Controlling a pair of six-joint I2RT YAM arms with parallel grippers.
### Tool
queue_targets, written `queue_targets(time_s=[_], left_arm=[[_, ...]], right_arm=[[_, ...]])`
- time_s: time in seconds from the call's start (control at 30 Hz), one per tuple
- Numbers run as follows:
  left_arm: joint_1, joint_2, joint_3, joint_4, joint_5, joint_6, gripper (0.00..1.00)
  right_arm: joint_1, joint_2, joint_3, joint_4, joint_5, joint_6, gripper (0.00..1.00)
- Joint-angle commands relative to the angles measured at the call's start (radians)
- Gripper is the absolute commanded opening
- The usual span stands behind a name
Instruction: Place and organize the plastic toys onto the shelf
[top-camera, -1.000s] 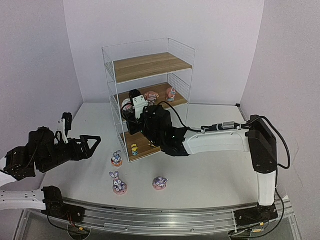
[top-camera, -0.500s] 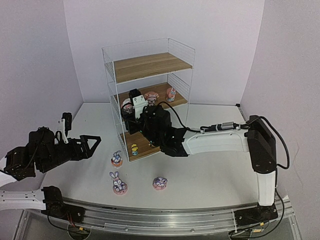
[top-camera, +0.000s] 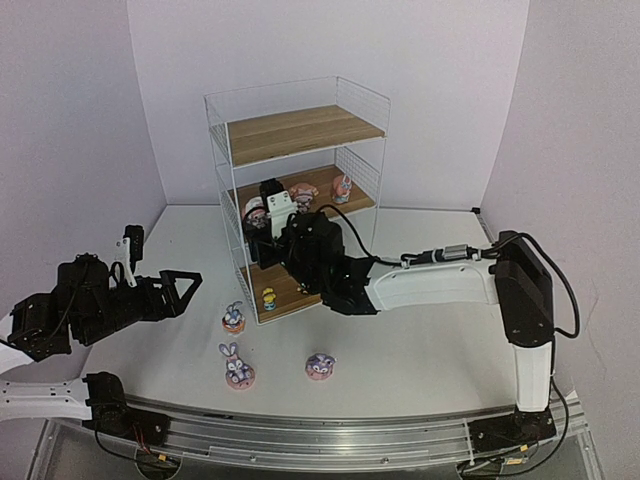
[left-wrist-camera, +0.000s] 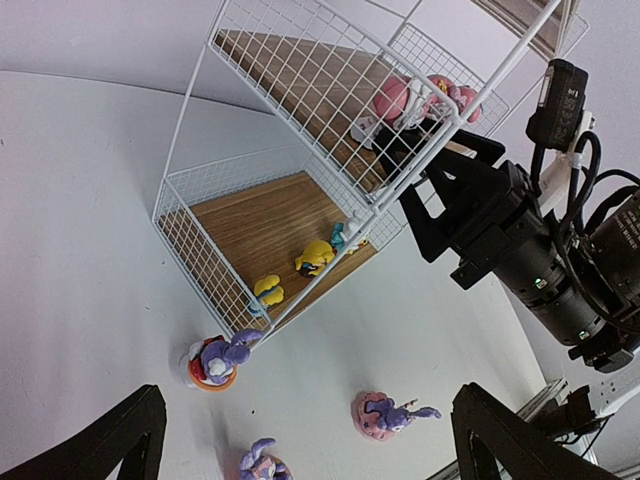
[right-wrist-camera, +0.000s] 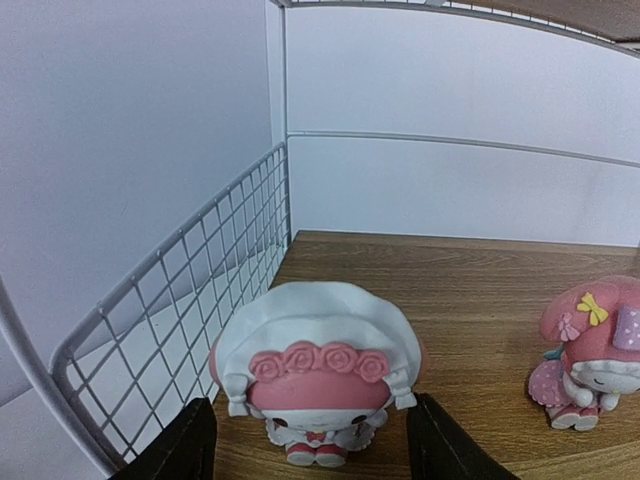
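— how far along are we?
— about two thirds, i'd judge. three pink toys (top-camera: 342, 187) stand on the middle board (right-wrist-camera: 450, 270) of the shelf (top-camera: 300, 130), small yellow ones (left-wrist-camera: 315, 257) on the bottom board (left-wrist-camera: 250, 230). my right hand (right-wrist-camera: 312, 405) is at the middle board's 9 o'clock end, fingers (right-wrist-camera: 190, 445) apart either side of the hooded toy (right-wrist-camera: 318, 350), which stands on the wood.
— what's left?
— three bunnies (top-camera: 237, 366) on the table (top-camera: 420, 350), around 6 o'clock of the shelf. my left hand (top-camera: 192, 292) hovers wide open at their 9 o'clock.

Three bunny toys (top-camera: 233, 318) rest before the shelf (top-camera: 300, 130); other toys (right-wrist-camera: 318, 375) sit inside.
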Motion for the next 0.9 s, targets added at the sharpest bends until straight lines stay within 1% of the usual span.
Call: queue_targets(time_s=[0.0,0.23,0.33,0.47,0.53,0.67,0.77,0.87], left_arm=[[0.005,-0.135,0.006,0.012,0.002,0.013,1.00],[0.005,-0.123,0.003,0.019,0.009,0.015,1.00],[0.005,-0.117,0.005,0.022,0.015,0.018,1.00],[0.005,-0.112,0.005,0.017,0.017,0.012,1.00],[0.005,-0.108,0.007,0.011,0.012,0.005,1.00],[0.005,-0.097,0.016,-0.009,-0.004,-0.012,1.00],[0.005,-0.083,0.017,-0.032,-0.029,-0.041,1.00],[0.005,-0.061,0.016,-0.051,-0.035,-0.068,1.00]], right_arm=[[-0.005,-0.069,-0.043,0.015,0.037,0.013,0.64],[-0.003,-0.159,-0.135,0.014,-0.021,0.014,0.67],[-0.001,-0.229,-0.194,0.004,-0.058,0.063,0.68],[-0.001,-0.352,-0.314,-0.036,-0.080,0.090,0.70],[-0.001,-0.422,-0.356,-0.100,-0.077,0.090,0.72],[-0.002,-0.551,-0.402,-0.306,-0.041,0.125,0.78],[-0.002,-0.638,-0.436,-0.427,-0.030,0.164,0.90],[-0.001,-0.707,-0.471,-0.539,-0.036,0.204,0.93]])
